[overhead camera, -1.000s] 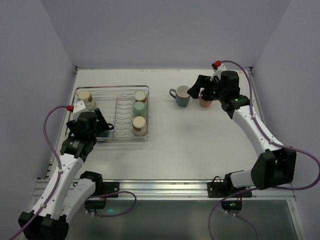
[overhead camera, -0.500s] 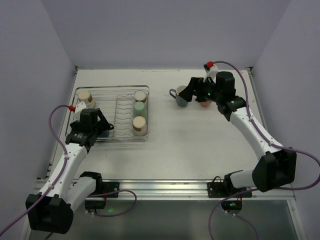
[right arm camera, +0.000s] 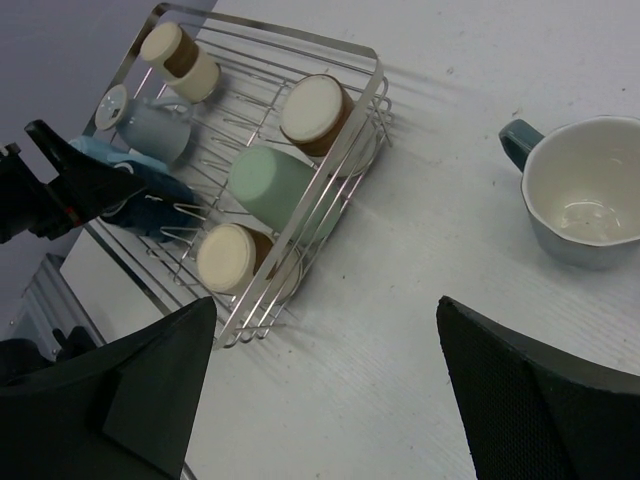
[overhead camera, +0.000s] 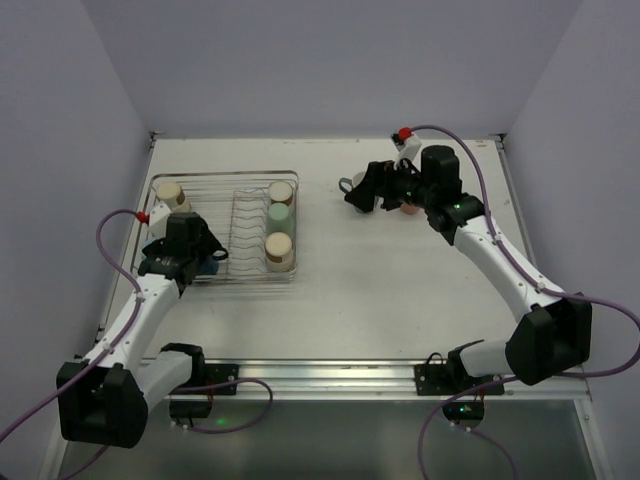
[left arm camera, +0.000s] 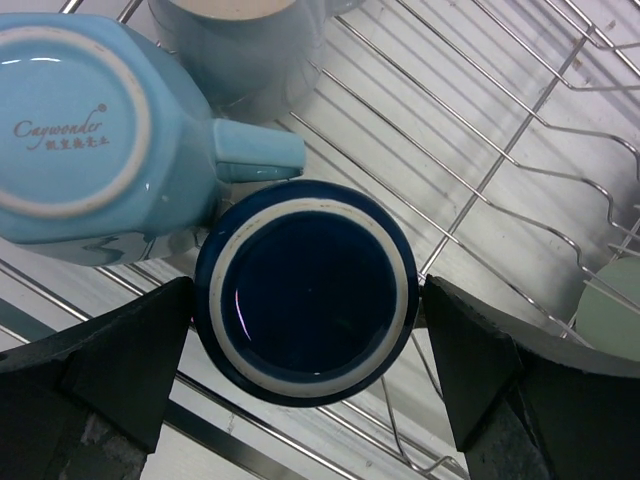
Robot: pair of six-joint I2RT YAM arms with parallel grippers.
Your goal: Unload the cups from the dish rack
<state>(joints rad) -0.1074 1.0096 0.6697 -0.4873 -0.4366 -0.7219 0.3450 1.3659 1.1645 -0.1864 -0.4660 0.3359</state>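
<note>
Two fingers of my left gripper (left arm camera: 305, 370) stand wide apart on either side of the navy mug (left arm camera: 305, 285), which sits in the dish rack (left arm camera: 520, 150) at its near-left corner, straight below me, axis upright, with the light blue mug (left arm camera: 90, 130) just beside it.

The wire dish rack (right arm camera: 300, 40) holds a navy mug (left arm camera: 305, 290) beside a base-up light blue mug (left arm camera: 85, 120), and a pale green tumbler (right arm camera: 275, 185) standing base-up between beige tumblers (right arm camera: 315, 110). A grey-teal mug (right arm camera: 580, 200) stands upright on the table (right arm camera: 400, 330).

Open pincer (left arm camera: 308, 305) straddles navy cup (left arm camera: 305, 290) on dish rack (left arm camera: 500, 170); light blue mug (left arm camera: 90, 130) beside, base up.
</note>
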